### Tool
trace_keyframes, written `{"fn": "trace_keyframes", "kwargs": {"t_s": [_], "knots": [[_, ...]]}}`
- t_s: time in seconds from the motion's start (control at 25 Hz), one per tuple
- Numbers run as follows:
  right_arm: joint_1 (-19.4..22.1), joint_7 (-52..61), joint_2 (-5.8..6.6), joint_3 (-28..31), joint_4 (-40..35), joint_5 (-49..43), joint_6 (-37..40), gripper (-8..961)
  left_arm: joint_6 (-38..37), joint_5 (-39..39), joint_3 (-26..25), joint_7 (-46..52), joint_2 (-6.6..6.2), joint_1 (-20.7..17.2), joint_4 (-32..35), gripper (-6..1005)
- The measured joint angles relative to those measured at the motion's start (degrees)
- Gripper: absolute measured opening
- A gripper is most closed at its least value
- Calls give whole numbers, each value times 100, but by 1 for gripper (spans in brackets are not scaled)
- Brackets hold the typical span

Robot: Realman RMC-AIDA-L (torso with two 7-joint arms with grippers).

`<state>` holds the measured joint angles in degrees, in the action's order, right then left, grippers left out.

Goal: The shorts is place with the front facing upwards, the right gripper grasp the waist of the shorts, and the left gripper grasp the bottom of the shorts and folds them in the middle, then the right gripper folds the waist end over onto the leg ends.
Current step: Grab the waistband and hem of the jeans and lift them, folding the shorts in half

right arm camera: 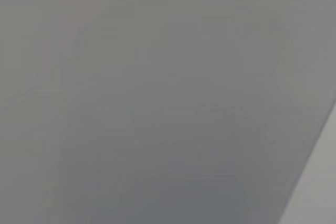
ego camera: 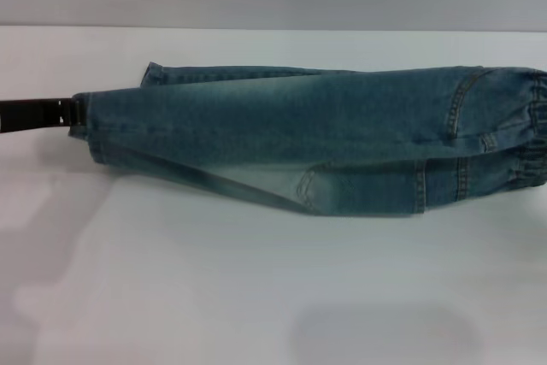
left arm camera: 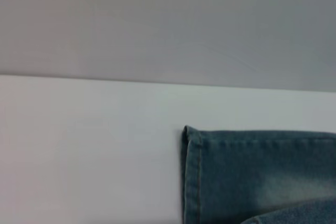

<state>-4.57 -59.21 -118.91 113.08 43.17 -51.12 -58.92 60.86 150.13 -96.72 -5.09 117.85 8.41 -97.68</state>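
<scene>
shorts (ego camera: 316, 138) folded lengthwise across table (ego camera: 256, 297), leg ends (ego camera: 90, 130) left at left gripper (ego camera: 73, 114), waist (ego camera: 534, 130) right

waist of the shorts (ego camera: 537, 130) cropped, left gripper (ego camera: 79, 114) half-hidden

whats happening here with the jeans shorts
A two-armed robot is folding blue denim shorts on a white table. The left gripper reaches in from the left side and meets the leg ends there; its fingertips are hidden by the cloth. The shorts lie lengthwise, apparently already doubled along the middle, with the waist of the shorts at the right edge. The right gripper does not show in any view, and its wrist camera sees only grey wall.
</scene>
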Motion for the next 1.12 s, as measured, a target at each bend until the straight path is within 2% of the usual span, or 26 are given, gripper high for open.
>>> {"fn": "trace_keyframes", "kwargs": {"t_s": [0.28,0.48,0.72,0.96,1.04,1.08,1.12], "knots": [[-344,-310,8,111,-854,808,-527,6,-164,-125,-15,-43,0,73,83,36],[-475,-322,42,196,-942,846,-536,6,-211,-185,-22,-160,7,257,235,37],[-665,-302,39,566,-1247,857,-548,7,-456,-550,-90,-349,6,500,584,38],[-910,-330,51,1059,-1718,849,-496,7,-878,-791,-187,-423,4,910,1244,39],[-1050,-331,91,1277,-1943,835,-434,8,-1184,-953,-190,-551,3,1077,1579,39],[-1119,-331,121,1386,-2050,835,-389,8,-1610,-1296,-190,-793,5,1329,2093,40],[-1193,-335,151,1483,-2160,835,-311,8,-1610,-1296,-190,-793,5,1329,2093,40]]}}
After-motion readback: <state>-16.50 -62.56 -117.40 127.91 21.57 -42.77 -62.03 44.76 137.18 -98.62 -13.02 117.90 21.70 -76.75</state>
